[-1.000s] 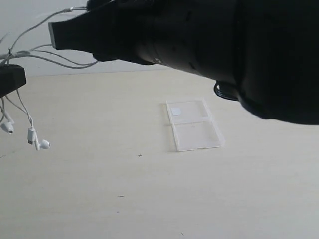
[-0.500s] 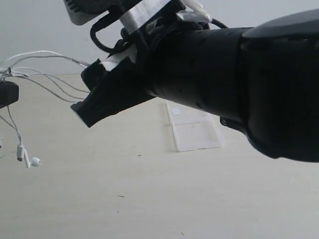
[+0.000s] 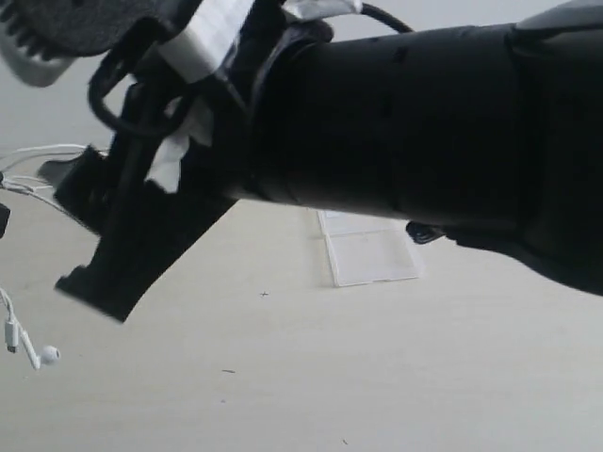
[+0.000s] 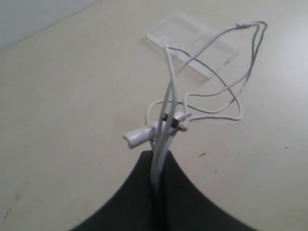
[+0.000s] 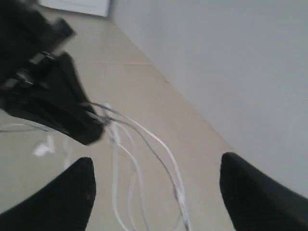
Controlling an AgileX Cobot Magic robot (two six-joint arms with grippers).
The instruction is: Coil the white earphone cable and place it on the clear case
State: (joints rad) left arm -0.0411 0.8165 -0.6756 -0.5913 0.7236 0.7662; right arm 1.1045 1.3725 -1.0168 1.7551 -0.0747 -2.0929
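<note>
Right arm [image 3: 424, 122] dominates the exterior view, hiding part of the clear case [image 3: 372, 256], which lies flat on the pale table [image 3: 283, 377]. The left wrist view shows both case panels. It also shows the left gripper [image 4: 157, 168] clamped on the white earphone cable [image 4: 169, 96], held in loops above the table. The right wrist view shows the right gripper [image 5: 156, 192] spread wide, with strands passing between its fingers and touching neither.

A pale, cream table [image 3: 377, 377] fills the lower room, matte and flat. One clear case [image 3: 374, 256] lies flat on it, its far panel mostly hidden. A tiny dark speck [image 3: 264, 294] sits at the case's eight o'clock; a second small mark [image 3: 229, 371] lies at that speck's seven o'clock.
</note>
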